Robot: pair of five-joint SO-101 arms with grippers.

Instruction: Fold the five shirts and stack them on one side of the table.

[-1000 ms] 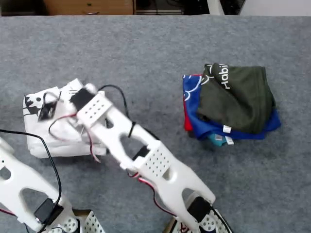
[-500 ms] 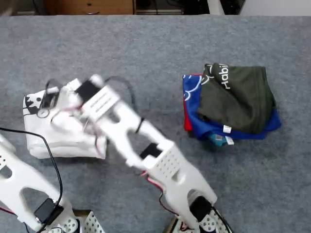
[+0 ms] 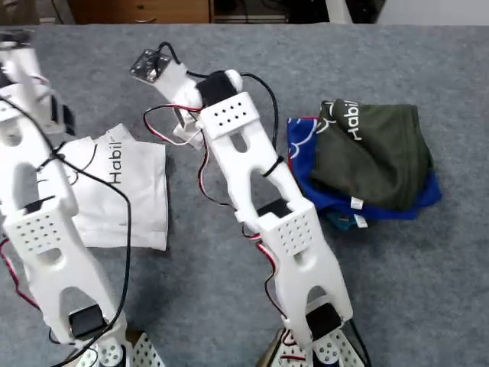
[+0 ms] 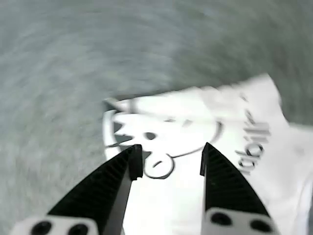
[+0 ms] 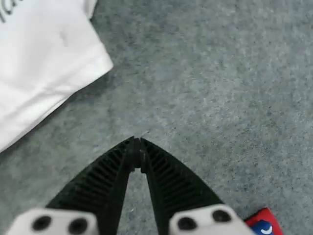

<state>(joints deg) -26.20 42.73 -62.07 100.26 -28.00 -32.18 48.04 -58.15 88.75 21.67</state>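
Tabletop: grey felt-like tabletop (image 3: 344, 61); carries all items.
White shirt: white cotton shirt w/ black lettering and a cartoon-face print (image 3: 130, 199). Lies flat on the left half of the tabletop, roughly rectangular, w/ one side hidden under the left arm (image 3: 42, 229).
Stack: on the right half, well apart from the white cotton shirt. Dark green shirt w/ white lettering (image 3: 374, 153) is on top, royal blue shirt w/ white line print (image 3: 302, 149) is under it. A red fabric edge (image 3: 293, 191) and a teal fabric bit (image 3: 338, 220) poke out below.
Left gripper: left gripper (image 4: 170, 152) has its fingers set apart w/ a moderate gap and nothing btwn them. It is pointed at the cartoon-face print of the white cotton shirt (image 4: 230, 186). Contact w/ the cloth: none.
Right gripper: right gripper (image 5: 137, 143) has its fingertips pressed together w/ nothing held. It is over bare tabletop (image 5: 220, 88), near a corner of the white cotton shirt (image 5: 39, 58).
High view adds: full layout. Both arms extend toward the far edge; the right arm (image 3: 244, 160) runs btwn the white cotton shirt and the stack.
Left wrist view adds: face-print detail and the finger gap.
Right wrist view adds: the closed fingertips, plus a red-and-blue fabric corner (image 5: 261, 223) close by the gripper's base.
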